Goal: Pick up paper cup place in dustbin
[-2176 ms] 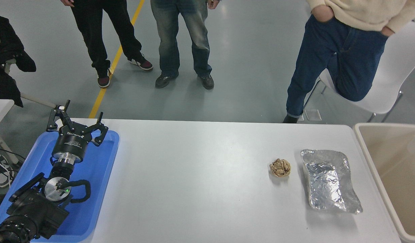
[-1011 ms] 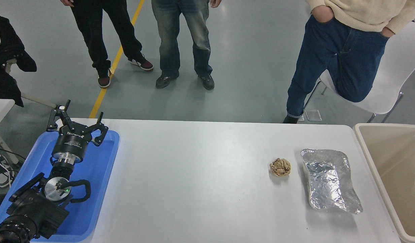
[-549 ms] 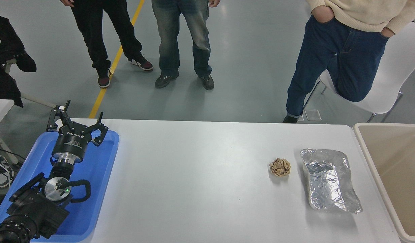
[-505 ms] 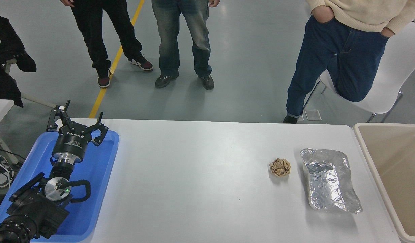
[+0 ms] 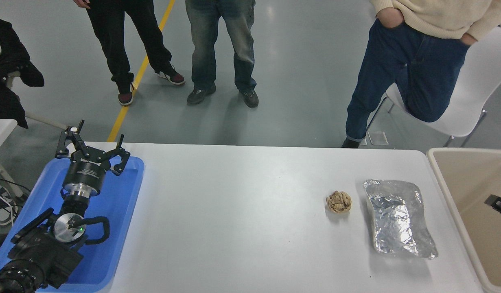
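The white table (image 5: 242, 228) takes up most of the near side of the room, long and pale. Past its far edge three people stand on the grey floor — one in black trousers (image 5: 116, 44), one in faded jeans (image 5: 222, 44), and one in dark blue jeans and a cream sweater (image 5: 413, 69) who leans against a white chair (image 5: 474, 89).

Just off the table's right end stands the dustbin (image 5: 439, 179), beige with a thick rounded rim, only part of it in sight. As much of its inside as can be seen shows no paper cup, nor is one visible on the table — I cannot tell where it lies.

At the table's left end sits a flat blue tray (image 5: 120, 228). The left arm lies parked over it, and the left gripper (image 5: 91, 148) points away toward the far edge with its black fingers (image 5: 71, 140) spread wide, nothing between them.

Near the right end of the table lies a crinkled sheet of silver foil (image 5: 397, 217), close to the dustbin's rim. Just left of it, apart from it, sits a crumpled brown paper ball (image 5: 338, 201).

Smallest of all is a sliver of the right gripper (image 5: 498, 202), poking in from the right edge above the dustbin's opening; so little shows that its fingers cannot be made out.
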Controlling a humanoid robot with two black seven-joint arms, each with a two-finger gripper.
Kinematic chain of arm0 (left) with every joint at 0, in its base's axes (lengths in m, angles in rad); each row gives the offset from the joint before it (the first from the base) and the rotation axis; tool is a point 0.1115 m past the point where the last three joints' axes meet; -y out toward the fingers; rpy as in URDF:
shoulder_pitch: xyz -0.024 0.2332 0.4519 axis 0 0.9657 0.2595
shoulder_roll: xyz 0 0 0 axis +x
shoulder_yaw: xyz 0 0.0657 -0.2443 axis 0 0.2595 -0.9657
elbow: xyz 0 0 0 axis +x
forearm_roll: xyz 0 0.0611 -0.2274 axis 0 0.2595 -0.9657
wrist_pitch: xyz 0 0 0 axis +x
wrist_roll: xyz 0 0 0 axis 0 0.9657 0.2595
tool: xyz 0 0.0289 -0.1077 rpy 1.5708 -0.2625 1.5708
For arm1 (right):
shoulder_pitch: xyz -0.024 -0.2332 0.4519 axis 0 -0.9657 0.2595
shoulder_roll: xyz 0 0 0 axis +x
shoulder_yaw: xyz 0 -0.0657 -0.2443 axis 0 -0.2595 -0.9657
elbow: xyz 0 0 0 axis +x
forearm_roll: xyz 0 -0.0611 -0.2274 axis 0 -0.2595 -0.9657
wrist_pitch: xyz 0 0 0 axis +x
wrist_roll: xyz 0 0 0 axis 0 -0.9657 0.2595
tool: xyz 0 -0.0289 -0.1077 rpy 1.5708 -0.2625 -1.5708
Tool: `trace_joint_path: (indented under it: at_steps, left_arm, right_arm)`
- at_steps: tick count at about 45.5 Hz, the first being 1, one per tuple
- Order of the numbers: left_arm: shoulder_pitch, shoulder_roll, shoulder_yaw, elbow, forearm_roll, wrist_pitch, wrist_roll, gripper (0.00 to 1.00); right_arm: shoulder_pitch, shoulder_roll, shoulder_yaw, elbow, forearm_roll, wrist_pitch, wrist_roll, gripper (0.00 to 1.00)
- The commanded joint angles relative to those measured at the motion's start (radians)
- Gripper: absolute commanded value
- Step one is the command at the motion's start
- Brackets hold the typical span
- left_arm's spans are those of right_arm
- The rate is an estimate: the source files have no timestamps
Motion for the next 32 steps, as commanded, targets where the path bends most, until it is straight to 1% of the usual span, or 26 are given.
trace_joint_path:
  at_steps: [1,6,10,14,16,17,22,26,32]
  left_arm:
    - [0.000,-0.001,0.000,0.000,0.000,0.000,0.000,1.00]
    - [0.000,-0.001,0.000,0.000,0.000,0.000,0.000,1.00]
    - [0.000,-0.001,0.000,0.000,0.000,0.000,0.000,1.00]
    - [0.000,-0.001,0.001,0.000,0.000,0.000,0.000,1.00]
    - [0.000,-0.001,0.001,0.000,0.000,0.000,0.000,1.00]
    - [0.000,-0.001,0.000,0.000,0.000,0.000,0.000,1.00]
    - [0.000,-0.001,0.000,0.000,0.000,0.000,0.000,1.00]
    - [0.000,-0.001,0.000,0.000,0.000,0.000,0.000,1.00]
    - [0.000,-0.001,0.000,0.000,0.000,0.000,0.000,1.00]
  right_arm:
    - [0.317,-0.008,-0.220,0.237,-0.006,0.163,0.000,1.00]
    - [0.427,-0.008,-0.235,0.274,-0.004,0.345,0.000,1.00]
    - [0.521,0.005,-0.258,0.282,-0.004,0.563,0.000,1.00]
    - [0.628,0.051,-0.281,0.282,-0.006,0.791,0.000,1.00]
    - [0.674,0.082,-0.301,0.282,-0.006,0.881,0.000,1.00]
    - [0.697,0.100,-0.312,0.282,-0.006,0.904,0.000,1.00]
    - [0.805,0.217,-0.373,0.283,-0.006,0.904,0.000,1.00]
    - [0.862,0.283,-0.407,0.283,-0.006,0.904,0.000,1.00]
    - [0.934,0.314,-0.389,0.306,-0.003,0.904,0.000,1.00]
